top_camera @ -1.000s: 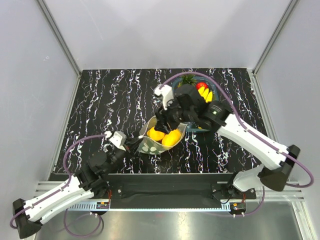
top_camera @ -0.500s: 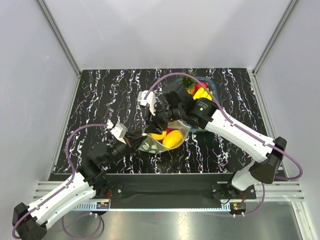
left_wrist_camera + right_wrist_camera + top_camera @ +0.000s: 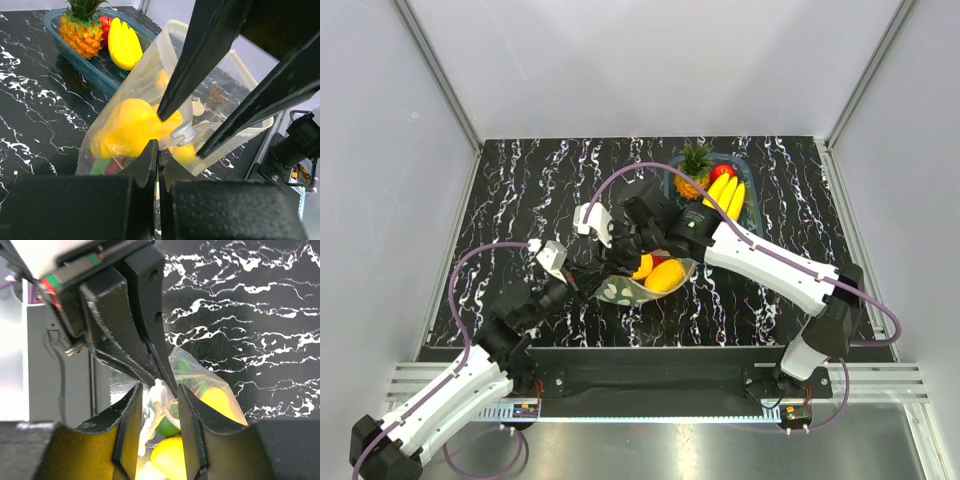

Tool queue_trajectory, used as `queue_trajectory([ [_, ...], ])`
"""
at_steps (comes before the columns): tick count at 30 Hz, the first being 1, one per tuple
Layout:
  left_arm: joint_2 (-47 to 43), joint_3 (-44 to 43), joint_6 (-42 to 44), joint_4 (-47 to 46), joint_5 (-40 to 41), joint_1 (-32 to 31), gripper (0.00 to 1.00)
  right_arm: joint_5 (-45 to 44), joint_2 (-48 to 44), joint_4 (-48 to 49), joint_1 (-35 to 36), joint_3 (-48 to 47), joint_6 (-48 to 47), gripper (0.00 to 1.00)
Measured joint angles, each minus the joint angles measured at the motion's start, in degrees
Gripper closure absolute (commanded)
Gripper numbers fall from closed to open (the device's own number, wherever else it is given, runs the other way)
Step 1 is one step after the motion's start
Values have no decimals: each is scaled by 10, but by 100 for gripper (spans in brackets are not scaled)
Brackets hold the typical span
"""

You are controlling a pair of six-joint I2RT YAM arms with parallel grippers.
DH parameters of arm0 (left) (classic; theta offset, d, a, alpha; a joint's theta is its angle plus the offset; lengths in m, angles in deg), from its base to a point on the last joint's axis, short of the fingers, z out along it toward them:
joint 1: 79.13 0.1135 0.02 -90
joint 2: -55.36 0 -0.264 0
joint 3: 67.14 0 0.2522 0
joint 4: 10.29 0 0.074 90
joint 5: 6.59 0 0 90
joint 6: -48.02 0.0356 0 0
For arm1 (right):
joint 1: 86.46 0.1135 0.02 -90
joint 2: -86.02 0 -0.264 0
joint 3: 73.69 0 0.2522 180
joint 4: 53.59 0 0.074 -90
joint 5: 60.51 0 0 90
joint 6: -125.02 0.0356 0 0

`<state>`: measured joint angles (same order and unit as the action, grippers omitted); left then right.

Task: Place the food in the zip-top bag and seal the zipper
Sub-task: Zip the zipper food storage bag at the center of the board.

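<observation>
The left hand (image 3: pixel 157 152) pinched the zip-top bag (image 3: pixel 150 85) tight; the right hand (image 3: pixel 159 389) sat half open around its edge.

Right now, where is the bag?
In the top view, the bag sits near the middle of the table, just in front of the basket, slightly to its left, yellow fruit inside.

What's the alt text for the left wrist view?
The left gripper pinches the edge of a clear zip-top bag holding yellow fruits, while the right gripper straddles the bag's mouth from the upper right, jaws apart. Behind, a teal basket holds a pineapple and bananas on a black marbled table.
</observation>
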<state>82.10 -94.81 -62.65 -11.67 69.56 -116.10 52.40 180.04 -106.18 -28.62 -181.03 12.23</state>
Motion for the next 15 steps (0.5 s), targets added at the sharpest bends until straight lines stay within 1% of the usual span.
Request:
queue_trajectory([
  [3, 0, 0, -8, 0, -8, 8, 100, -15, 10, -1, 6, -1, -4, 67],
  [4, 0, 0, -10, 0, -11, 10, 100, -20, 14, -2, 7, -2, -5, 74],
  [6, 0, 0, -16, 0, -16, 16, 100, -25, 18, -5, 10, -6, -7, 81],
  [11, -4, 0, -24, 0, -23, 27, 100, -36, 19, -5, 11, -9, -8, 83],
  [12, -5, 0, -26, 0, -23, 29, 100, -38, 19, -4, 11, -9, -8, 86],
  [14, -7, 0, -31, 0, -25, 33, 100, -39, 19, -4, 12, -10, -8, 97],
  [15, -8, 0, -34, 0, -27, 36, 100, -40, 19, -3, 12, -10, -8, 100],
])
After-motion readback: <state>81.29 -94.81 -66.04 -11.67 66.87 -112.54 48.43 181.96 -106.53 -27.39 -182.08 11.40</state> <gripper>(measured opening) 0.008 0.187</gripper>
